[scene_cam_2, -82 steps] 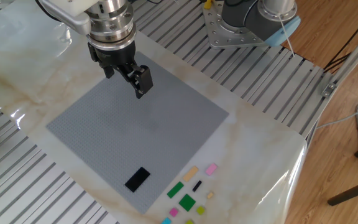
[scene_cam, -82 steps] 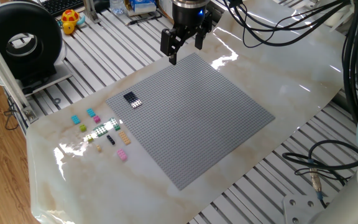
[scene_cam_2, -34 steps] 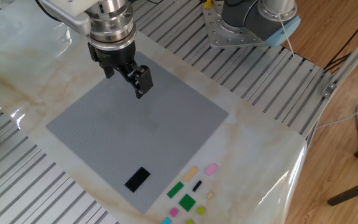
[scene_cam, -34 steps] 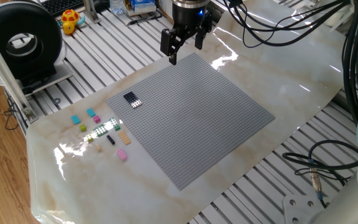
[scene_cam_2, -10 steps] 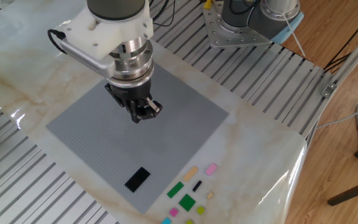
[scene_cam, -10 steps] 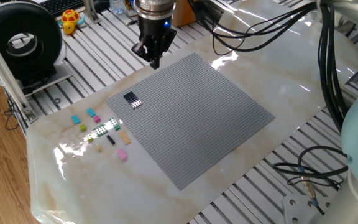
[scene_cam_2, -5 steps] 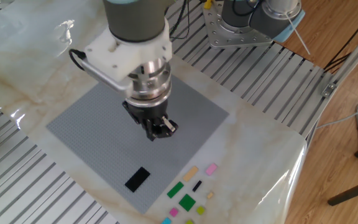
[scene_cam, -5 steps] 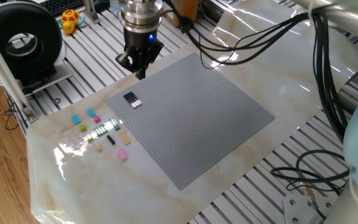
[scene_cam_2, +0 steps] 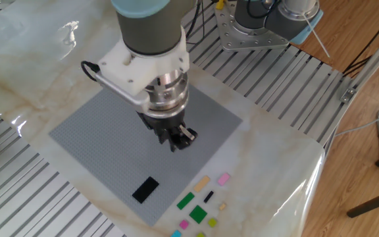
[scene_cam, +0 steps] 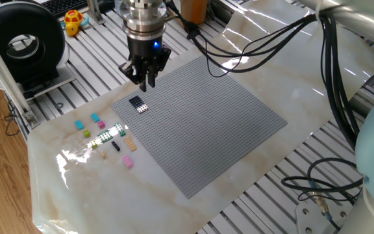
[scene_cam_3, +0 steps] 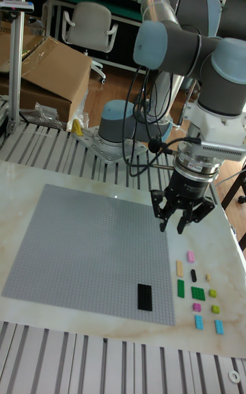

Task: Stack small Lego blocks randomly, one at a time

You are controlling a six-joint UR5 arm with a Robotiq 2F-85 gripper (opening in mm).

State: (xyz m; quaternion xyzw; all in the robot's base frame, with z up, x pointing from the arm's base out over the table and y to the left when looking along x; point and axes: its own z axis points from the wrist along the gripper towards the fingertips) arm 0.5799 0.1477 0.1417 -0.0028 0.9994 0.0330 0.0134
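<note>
The small Lego blocks lie loose on the marble sheet beside the grey baseplate (scene_cam: 200,123): cyan (scene_cam: 79,124), pink (scene_cam: 128,162), yellow-green (scene_cam: 87,133), green (scene_cam_2: 198,213), tan (scene_cam_2: 202,183) and black (scene_cam_3: 193,274). A flat black block (scene_cam: 136,101) sits on the baseplate's corner, with glare whitening one end of it. My gripper (scene_cam: 145,81) hangs above the baseplate's edge, a short way from that black block (scene_cam_2: 145,189). In the tall fixed view the gripper (scene_cam_3: 173,226) is open with nothing between its fingers.
A black round spool (scene_cam: 24,42) and a yellow toy (scene_cam: 73,21) stand on the slatted table behind the blocks. Cables (scene_cam: 330,175) trail at the right. The arm's base (scene_cam_2: 262,20) is bolted beyond the baseplate. A cardboard box (scene_cam_3: 48,79) sits off the table.
The gripper has travelled from the baseplate's far corner along its edge toward the black block and the loose blocks, turning about its axis and dropping lower. The blocks have not moved.
</note>
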